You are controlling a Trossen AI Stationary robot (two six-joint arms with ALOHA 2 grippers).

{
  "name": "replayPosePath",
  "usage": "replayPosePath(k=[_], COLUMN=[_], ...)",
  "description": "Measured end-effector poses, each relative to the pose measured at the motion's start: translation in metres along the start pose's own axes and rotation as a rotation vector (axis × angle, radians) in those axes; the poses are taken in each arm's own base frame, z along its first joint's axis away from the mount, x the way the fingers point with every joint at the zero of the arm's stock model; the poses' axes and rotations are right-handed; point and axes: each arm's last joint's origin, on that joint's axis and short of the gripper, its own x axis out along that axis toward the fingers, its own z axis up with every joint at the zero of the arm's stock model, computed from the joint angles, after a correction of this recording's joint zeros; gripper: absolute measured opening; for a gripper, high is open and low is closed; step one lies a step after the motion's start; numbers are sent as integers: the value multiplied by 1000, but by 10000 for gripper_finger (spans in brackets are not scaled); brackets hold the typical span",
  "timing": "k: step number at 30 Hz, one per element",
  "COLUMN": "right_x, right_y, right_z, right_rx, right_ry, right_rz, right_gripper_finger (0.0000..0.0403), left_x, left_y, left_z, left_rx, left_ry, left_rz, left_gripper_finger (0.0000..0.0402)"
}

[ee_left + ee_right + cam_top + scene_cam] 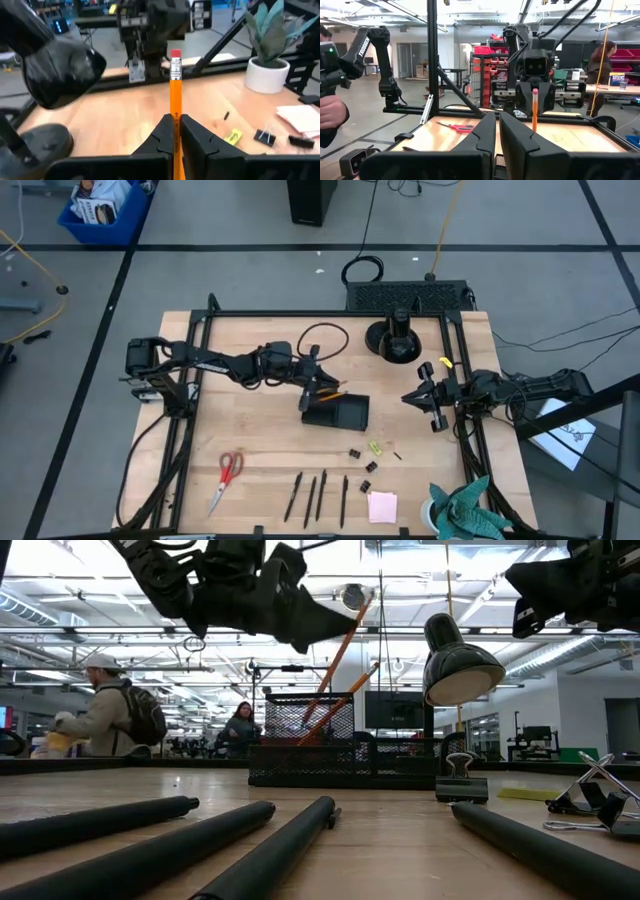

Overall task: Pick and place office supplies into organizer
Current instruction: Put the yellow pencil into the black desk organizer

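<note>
Over the organizer [338, 413] at mid-table, a pencil [175, 100] stands eraser-up between the left gripper [175, 131] and its narrow fingers, pinched there so the tip can drop into a compartment where another pencil [345, 690] already leans. The gripper hangs just above the tray's left end. Nearer the front edge wait the pens [318, 497], scissors [227, 477], binder clips [362, 460] and sticky pad [382, 506]. The right gripper [414, 397] sits shut and empty by the right rail.
</note>
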Motion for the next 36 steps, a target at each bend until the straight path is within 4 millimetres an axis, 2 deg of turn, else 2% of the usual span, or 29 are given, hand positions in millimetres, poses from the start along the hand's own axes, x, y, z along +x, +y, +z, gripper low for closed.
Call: replayPosePath(k=[7, 11, 19, 25, 32, 36], right_x=[0, 0, 0, 0, 0, 0], right_y=[0, 0, 0, 0, 0, 0], right_z=[0, 0, 0, 0, 0, 0], right_rx=[0, 0, 11, 11, 11, 12], right_ry=[0, 0, 0, 0, 0, 0], right_rz=[1, 1, 2, 5, 5, 5], right_gripper_finger=[20, 20, 20, 20, 20, 20], left_x=[11, 14, 13, 13, 15, 15], left_y=[-1, -2, -2, -1, -8, -10], left_z=[-20, -24, -34, -35, -38, -40], left_rx=[-33, -41, -103, -111, -118, -118], left_ry=[52, 58, 161, 177, 212, 237], left_rz=[-7, 15, 67, 94, 98, 121], left_gripper_finger=[6, 18, 5, 20, 5, 21])
